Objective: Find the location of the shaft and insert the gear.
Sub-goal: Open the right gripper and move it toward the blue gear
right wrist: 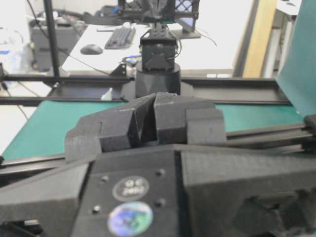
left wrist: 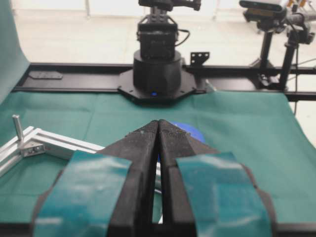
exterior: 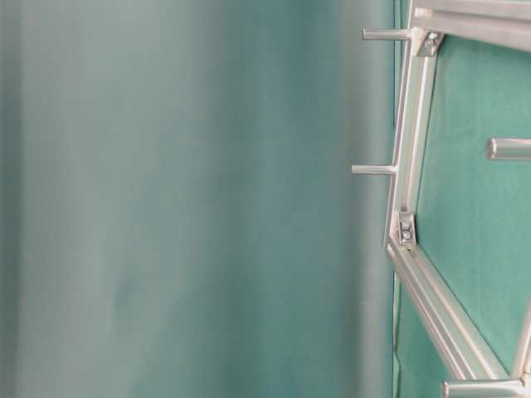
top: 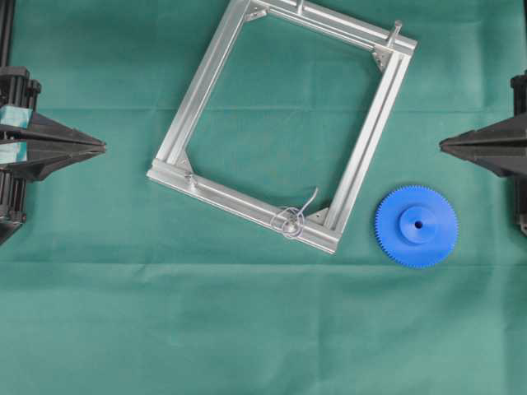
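The blue toothed gear lies flat on the green cloth, just right of the frame's near right corner. The shaft, a short silver pin with a curled wire loop round its base, stands on the near rail of the aluminium frame. My left gripper is shut and holds nothing at the left edge, far from both. My right gripper is shut and holds nothing, a little beyond the gear. In the left wrist view the shut gripper hides most of the gear. The right wrist view shows its shut gripper and neither gear nor shaft.
Bare silver pins stand on the frame at the far right corner, the far rail and the near left corner. The table-level view shows the frame with pins sticking out. Each arm's black base sits beyond its own side edge of the cloth.
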You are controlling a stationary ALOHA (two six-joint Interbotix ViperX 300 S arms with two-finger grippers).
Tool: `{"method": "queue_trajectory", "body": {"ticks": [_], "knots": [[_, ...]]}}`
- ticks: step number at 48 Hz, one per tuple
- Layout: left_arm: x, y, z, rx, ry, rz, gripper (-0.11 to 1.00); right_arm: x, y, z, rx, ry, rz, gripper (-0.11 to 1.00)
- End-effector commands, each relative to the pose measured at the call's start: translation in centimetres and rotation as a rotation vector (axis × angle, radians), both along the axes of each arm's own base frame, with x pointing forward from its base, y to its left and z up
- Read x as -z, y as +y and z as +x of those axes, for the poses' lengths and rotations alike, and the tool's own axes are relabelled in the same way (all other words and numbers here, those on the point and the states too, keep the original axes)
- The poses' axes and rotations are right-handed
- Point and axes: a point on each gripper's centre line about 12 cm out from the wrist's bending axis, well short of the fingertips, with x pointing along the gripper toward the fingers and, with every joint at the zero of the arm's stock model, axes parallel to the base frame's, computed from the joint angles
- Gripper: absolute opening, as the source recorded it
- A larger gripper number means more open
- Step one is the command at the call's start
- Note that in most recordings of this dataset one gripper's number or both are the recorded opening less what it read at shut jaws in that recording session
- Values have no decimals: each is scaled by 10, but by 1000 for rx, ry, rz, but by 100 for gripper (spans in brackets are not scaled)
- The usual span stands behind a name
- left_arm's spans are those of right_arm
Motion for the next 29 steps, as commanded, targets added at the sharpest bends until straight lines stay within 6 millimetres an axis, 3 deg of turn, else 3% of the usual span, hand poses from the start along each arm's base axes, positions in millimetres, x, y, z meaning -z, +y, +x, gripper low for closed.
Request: {"method": "queue_trajectory", "body": {"ticks": [1,13,29], "knots": [[-13,1,5,-4,-5,-12,2,-7,1,5,-3,-3,-2,0],[-11,1,7,-3,32,-18,2,-3,1,16,-2,192,1,1],[-9,1,7,-3,44,-17,2,-2,1,18,-2,213,4,2]]}}
